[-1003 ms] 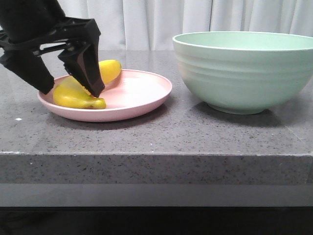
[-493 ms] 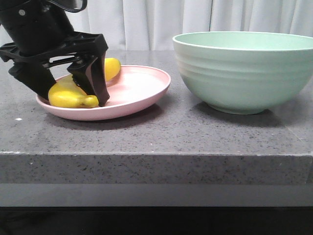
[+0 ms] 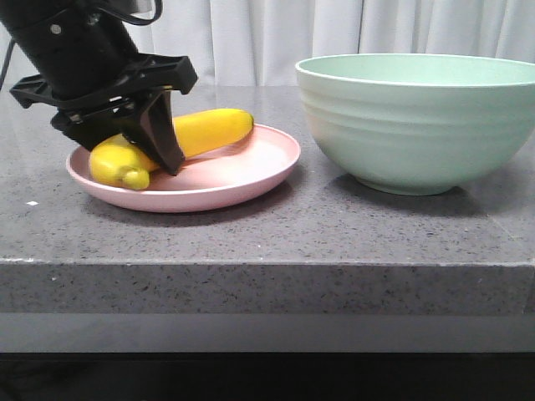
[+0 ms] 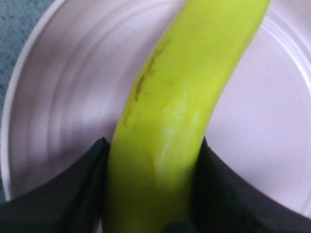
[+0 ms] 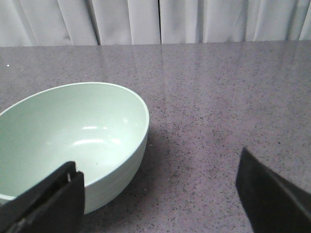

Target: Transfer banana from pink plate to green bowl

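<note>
The banana [image 3: 188,136] lies on the pink plate [image 3: 251,180] at the left of the table [image 3: 276,234]; the green bowl [image 3: 418,121] stands just right of the plate, apart from it.

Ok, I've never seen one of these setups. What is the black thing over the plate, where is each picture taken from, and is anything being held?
The black thing is the left gripper, the two-fingered claw at the end of one of the robot's two arms. The wide picture looks forward over a grey stone table. The other two come from small cameras on each arm's wrist. On the table sit a pink plate and, to its right, a large green bowl, empty as far as the right wrist view shows. The left wrist view shows the black fingers pressed against both sides of the banana, so it is gripped, still low over the plate. The right gripper is open, holding nothing.
</note>
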Tool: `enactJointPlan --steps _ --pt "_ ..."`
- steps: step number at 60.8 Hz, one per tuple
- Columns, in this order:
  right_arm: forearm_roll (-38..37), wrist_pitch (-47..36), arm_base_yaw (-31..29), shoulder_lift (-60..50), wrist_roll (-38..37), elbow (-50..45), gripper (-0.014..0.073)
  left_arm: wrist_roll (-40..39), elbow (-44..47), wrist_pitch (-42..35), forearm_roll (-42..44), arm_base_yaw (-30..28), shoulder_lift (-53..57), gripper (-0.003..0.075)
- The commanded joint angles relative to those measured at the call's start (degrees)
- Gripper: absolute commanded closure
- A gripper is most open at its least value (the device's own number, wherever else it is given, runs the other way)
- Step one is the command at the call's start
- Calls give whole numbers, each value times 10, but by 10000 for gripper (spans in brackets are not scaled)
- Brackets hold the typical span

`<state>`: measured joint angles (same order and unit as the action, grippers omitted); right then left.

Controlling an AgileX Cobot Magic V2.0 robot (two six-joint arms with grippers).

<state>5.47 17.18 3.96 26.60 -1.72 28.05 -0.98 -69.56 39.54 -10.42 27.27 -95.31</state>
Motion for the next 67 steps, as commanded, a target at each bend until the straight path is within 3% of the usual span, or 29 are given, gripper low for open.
enactJointPlan --steps 1,10,27,39,52,59,67 --pt "-4 -48 -3 7 2 20 -48 -2 -26 -50 -8 4 21 682" --pt "31 -33 -3 7 2 24 -48 -2 -89 -21 -8 4 43 738" --pt "210 60 -2 58 9 106 -48 10 -145 19 -8 65 111 741" --pt "412 62 31 115 145 148 -48 10 -145 39 -8 144 123 740" --pt "697 75 61 189 315 155 -48 13 -145 40 -8 207 123 740" --pt "795 92 61 228 387 155 -48 13 -145 40 -8 220 123 740" --pt "857 114 61 266 437 155 -48 13 -145 40 -8 220 123 740"
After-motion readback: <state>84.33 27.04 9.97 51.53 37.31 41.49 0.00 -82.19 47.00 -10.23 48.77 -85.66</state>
